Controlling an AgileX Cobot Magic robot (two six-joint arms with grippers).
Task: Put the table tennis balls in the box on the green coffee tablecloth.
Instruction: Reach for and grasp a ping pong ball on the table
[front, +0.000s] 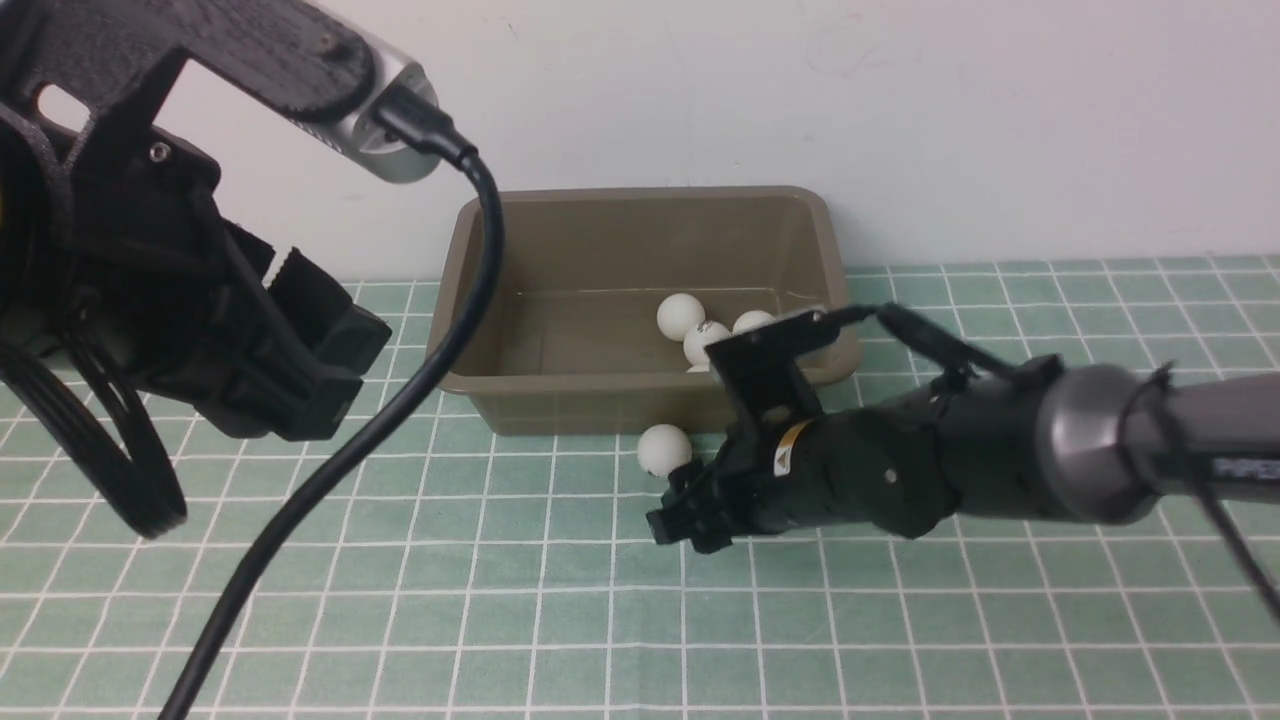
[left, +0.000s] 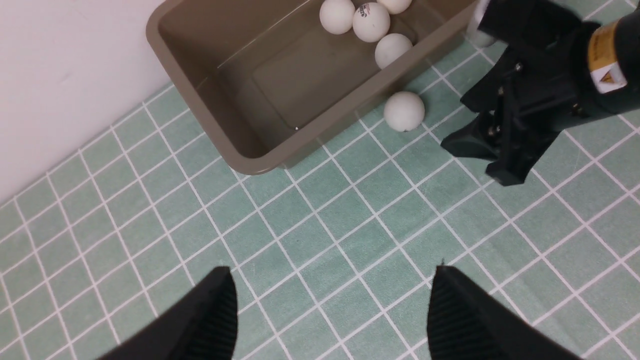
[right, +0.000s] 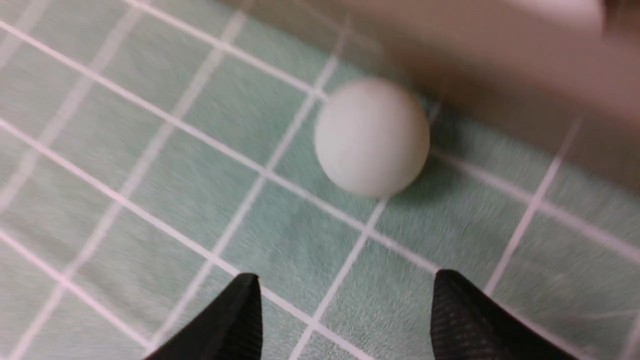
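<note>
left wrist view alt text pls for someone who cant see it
One white ball lies on the green checked tablecloth close by the olive box, which holds four more balls. The right gripper, jaws open, is beside the loose ball.

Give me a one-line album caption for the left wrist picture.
Four table tennis balls rest in the box; a fifth ball lies outside on the green tablecloth, near the open right gripper.

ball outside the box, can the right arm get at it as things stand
Probably yes: the ball lies on the cloth just outside the box, and the right gripper faces it, jaws apart, nothing between.
</note>
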